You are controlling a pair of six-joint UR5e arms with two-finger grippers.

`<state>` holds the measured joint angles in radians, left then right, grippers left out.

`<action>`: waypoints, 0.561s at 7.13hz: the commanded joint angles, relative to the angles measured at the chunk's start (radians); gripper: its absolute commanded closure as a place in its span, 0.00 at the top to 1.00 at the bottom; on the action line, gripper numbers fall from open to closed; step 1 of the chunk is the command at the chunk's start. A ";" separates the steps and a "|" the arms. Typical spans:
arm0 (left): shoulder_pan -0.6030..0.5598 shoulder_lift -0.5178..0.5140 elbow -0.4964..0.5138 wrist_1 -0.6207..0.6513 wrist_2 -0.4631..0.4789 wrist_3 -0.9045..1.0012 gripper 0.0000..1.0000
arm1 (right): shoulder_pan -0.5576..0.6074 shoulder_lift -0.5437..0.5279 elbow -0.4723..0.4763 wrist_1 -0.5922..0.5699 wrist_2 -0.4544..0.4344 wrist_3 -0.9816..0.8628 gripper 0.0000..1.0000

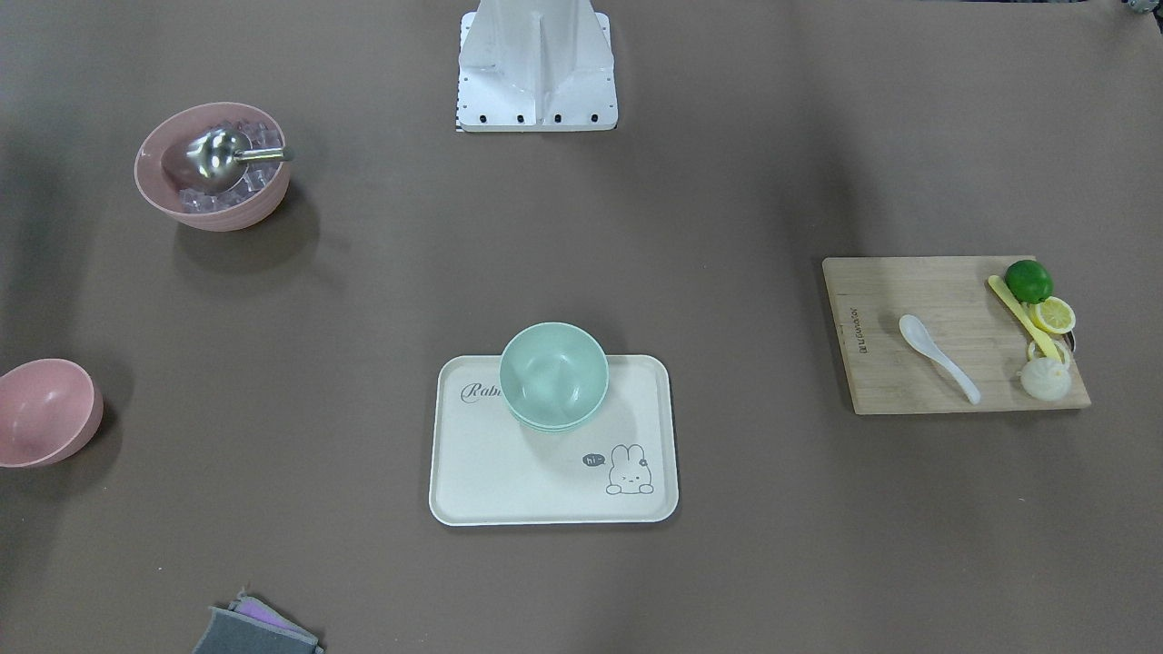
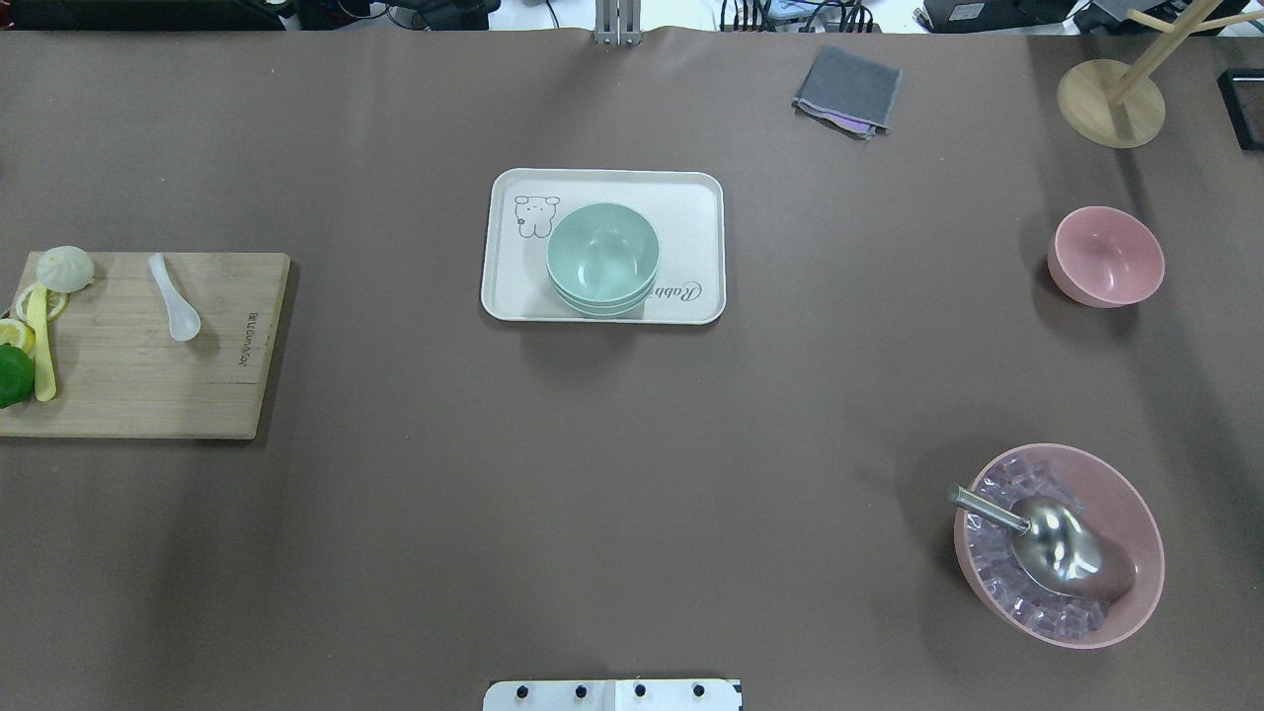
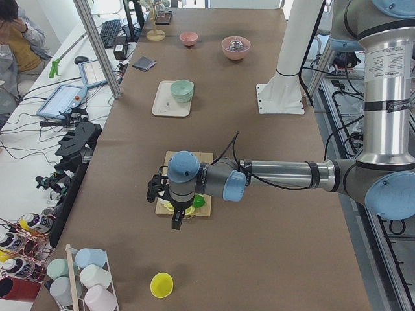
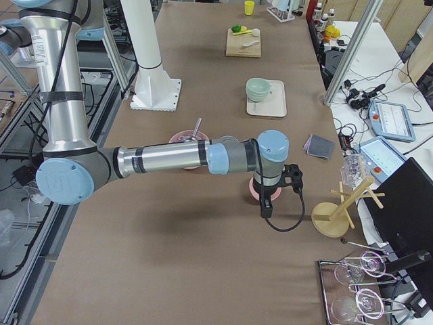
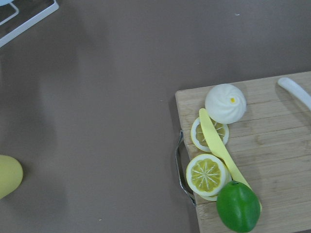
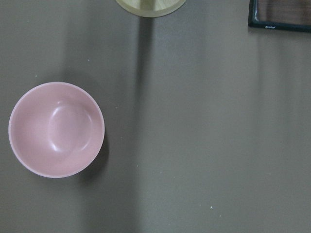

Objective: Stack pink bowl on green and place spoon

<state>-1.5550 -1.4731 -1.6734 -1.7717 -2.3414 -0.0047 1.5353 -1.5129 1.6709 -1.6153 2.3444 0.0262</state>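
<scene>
The small pink bowl [image 2: 1106, 255] stands empty on the table at the far right, and also shows in the right wrist view [image 6: 56, 128]. Stacked green bowls [image 2: 602, 257] sit on a cream tray [image 2: 691, 197] at the table's middle. A white spoon [image 2: 175, 298] lies on a wooden cutting board [image 2: 148, 385] at the left. My left gripper [image 3: 176, 217] hangs above the board's outer end. My right gripper [image 4: 266, 206] hangs to the right of the pink bowl. Both show only in the side views, so I cannot tell whether they are open or shut.
A larger pink bowl [image 2: 1062, 543] with ice cubes and a metal scoop stands near right. A lime [image 5: 238, 206], lemon slices, a yellow knife and a bun [image 5: 225, 103] lie on the board. A grey cloth [image 2: 847, 91] and a wooden stand [image 2: 1111, 99] sit at the far side.
</scene>
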 commanded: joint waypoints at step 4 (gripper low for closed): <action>0.004 0.117 -0.065 -0.049 -0.004 0.000 0.98 | -0.007 -0.067 0.030 -0.009 0.030 -0.009 1.00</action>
<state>-1.5518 -1.3724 -1.7351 -1.8187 -2.3434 0.0074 1.5284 -1.5757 1.7029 -1.6246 2.3738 0.0217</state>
